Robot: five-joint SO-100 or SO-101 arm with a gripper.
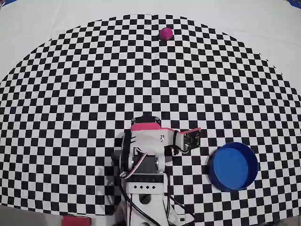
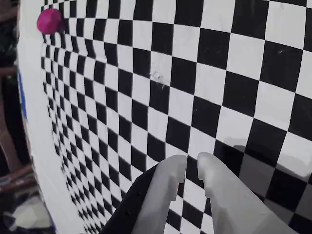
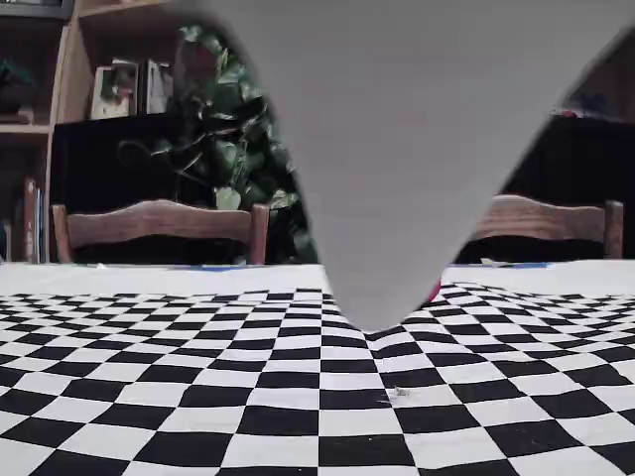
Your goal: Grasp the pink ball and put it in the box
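The small, plain magenta-pink ball [image 1: 165, 33] is sitting near the far edge of the black-and-white checkered mat [image 1: 84, 84] in the overhead view, well apart from the arm; it is appearing smooth, round and unmarked, roughly two checker squares wide, with a small shadow just beside it. In the wrist view the same ball [image 2: 49, 20] is showing in the upper left corner, far from the fingers. In the fixed view only a sliver of pink [image 3: 435, 291] is peeking out from behind a large blurred grey shape [image 3: 397, 149] that is blocking the middle of the picture. The round, shallow bright-blue container [image 1: 233, 166] is resting on the mat at lower right in the overhead view, just to the right of the arm. The pale grey two-finger gripper [image 2: 191, 165] is hanging over bare checkers with its jaws almost together, a narrow gap between the tips, holding nothing.
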